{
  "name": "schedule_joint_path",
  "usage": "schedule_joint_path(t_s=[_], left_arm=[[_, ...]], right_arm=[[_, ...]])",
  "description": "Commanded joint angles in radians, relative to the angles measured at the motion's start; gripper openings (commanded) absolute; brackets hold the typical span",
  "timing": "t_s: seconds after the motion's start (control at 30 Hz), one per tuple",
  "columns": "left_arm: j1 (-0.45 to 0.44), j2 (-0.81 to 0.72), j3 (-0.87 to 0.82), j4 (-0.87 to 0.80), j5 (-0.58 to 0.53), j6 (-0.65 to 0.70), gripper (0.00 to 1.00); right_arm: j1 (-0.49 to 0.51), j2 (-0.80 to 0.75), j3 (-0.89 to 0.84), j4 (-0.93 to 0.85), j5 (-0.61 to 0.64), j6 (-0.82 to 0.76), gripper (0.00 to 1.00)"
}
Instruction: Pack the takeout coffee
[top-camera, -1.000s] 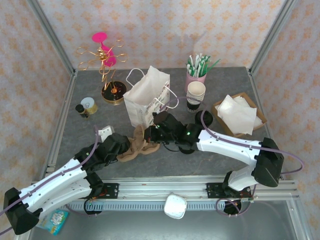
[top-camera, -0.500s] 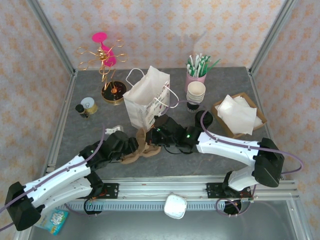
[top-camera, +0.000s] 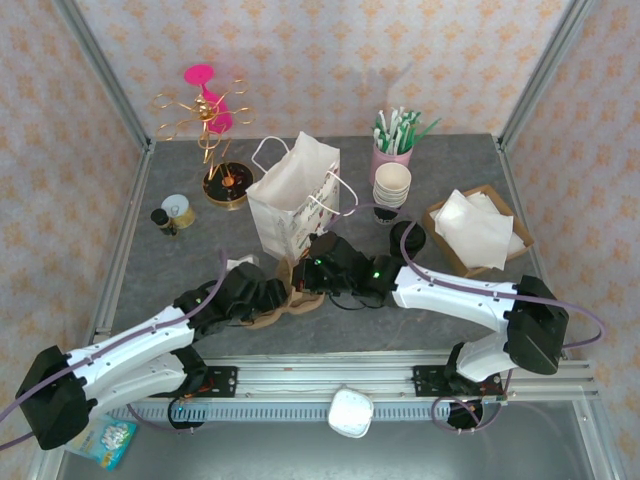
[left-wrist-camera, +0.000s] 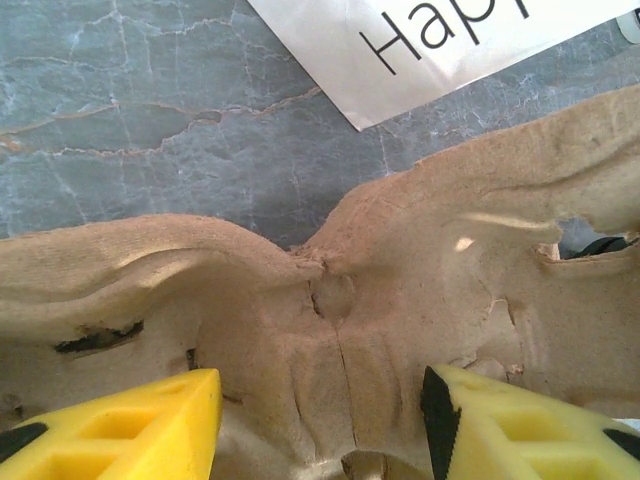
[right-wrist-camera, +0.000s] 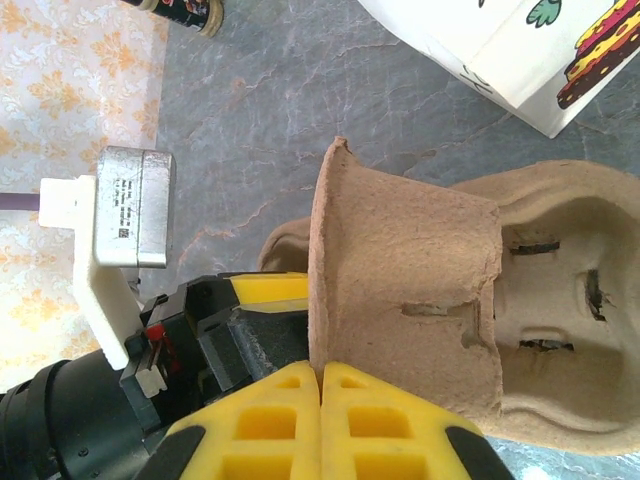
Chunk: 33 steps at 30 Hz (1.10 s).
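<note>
The takeout coffee is hidden from me. A brown pulp cup carrier (top-camera: 282, 312) lies tipped on the grey table in front of the white paper bag (top-camera: 295, 195), held between both arms. My left gripper (top-camera: 262, 295) straddles the carrier's creased middle (left-wrist-camera: 340, 300), its yellow fingers (left-wrist-camera: 150, 420) pressed on either side (left-wrist-camera: 320, 420). My right gripper (top-camera: 312, 272) is shut, pinching the thin rim of one carrier well (right-wrist-camera: 410, 260) between its fingertips (right-wrist-camera: 320, 400). One left finger (right-wrist-camera: 270, 288) lies against that same rim.
Behind the carrier, the bag (right-wrist-camera: 500, 50) stands open with "Happy" printed on it (left-wrist-camera: 440, 40). A stack of cream-rimmed cups (top-camera: 392, 183), a pile of black lids (top-camera: 410, 240), a pink straw holder (top-camera: 392, 152) and a napkin box (top-camera: 478, 228) sit back right. A gold stand (top-camera: 212, 120), tin (top-camera: 178, 210) and small bottle (top-camera: 160, 218) stand back left.
The left arm has moved right and forward, closer in on the carrier. The carrier tipped up, then settled lower, shifting slightly right. The right gripper has kept its pinch.
</note>
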Motion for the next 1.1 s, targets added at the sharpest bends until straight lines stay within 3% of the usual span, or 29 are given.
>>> schedule_joint_path(t_s=[0.0,0.63,0.87,1.07], left_arm=[[0.003,0.014,-0.023,0.007,-0.016,-0.014,0.57],[0.005,0.030,-0.030,0.012,-0.025,-0.017,0.43],[0.005,0.009,-0.028,-0.007,-0.040,-0.021,0.38],[0.006,-0.007,-0.028,-0.013,-0.039,-0.022,0.36]], right_arm=[[0.006,-0.022,-0.012,0.047,0.021,0.017,0.00],[0.006,-0.030,-0.037,0.051,0.031,0.020,0.00],[-0.002,-0.052,-0.042,0.034,0.057,0.012,0.25],[-0.039,-0.081,-0.070,0.023,0.047,0.017,0.37]])
